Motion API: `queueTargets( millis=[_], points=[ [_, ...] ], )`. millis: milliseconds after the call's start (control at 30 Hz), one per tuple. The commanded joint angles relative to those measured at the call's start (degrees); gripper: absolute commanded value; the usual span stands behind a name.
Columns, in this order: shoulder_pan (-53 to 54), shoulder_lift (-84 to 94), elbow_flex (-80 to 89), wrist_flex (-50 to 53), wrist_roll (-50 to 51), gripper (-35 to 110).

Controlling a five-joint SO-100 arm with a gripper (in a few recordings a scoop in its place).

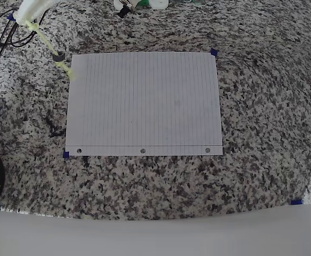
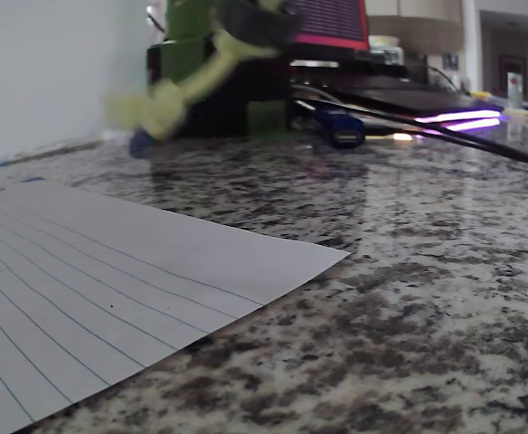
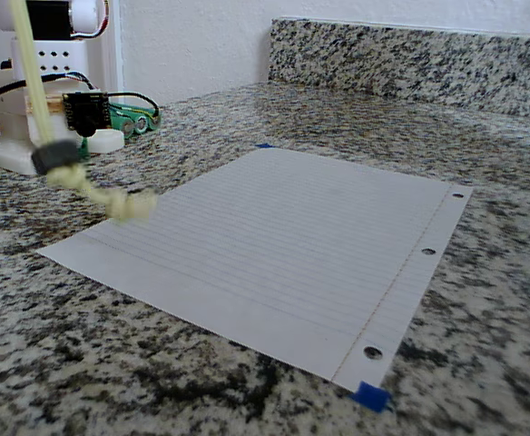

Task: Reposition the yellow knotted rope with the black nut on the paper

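Up in the overhead view's top left corner, hand (image 1: 30, 13) pinching, probably, the top of the yellow knotted rope (image 1: 48, 41). Rope hanging in the air, black nut (image 1: 58, 56) low on it. Frayed end swinging, blurry, just over the paper's (image 1: 145, 104) corner. Paper flat on the speckled desk (image 1: 262, 133).

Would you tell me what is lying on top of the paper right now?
The paper is bare. The yellow knotted rope with its black nut hangs above the sheet's corner, frayed end just over the edge.

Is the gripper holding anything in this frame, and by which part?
The yellow rope hangs from the gripper, held by its upper end. The black nut and lower knot dangle over the paper's corner.
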Motion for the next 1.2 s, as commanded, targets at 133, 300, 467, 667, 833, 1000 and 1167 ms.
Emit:
queueTargets(
  millis=[133, 300, 467, 667, 833, 1000, 1167],
  points=[
    [2.02, 0.18, 1.67, -0.53, 0.0, 0],
    [7.03, -0.97, 3.52, -2.9, 0.62, 0],
    [4.92, -2.72, 6.42, -4.22, 2.72, 0],
    [-8.7, 1.76, 10.2, -0.09, 3.34, 0],
    [-22.15, 8.61, 12.3, 6.15, 3.34, 0],
    [-31.2, 13.89, 14.77, 11.16, 3.34, 0],
    [-35.77, 18.72, 19.69, 14.06, 4.83, 0]
  ],
)
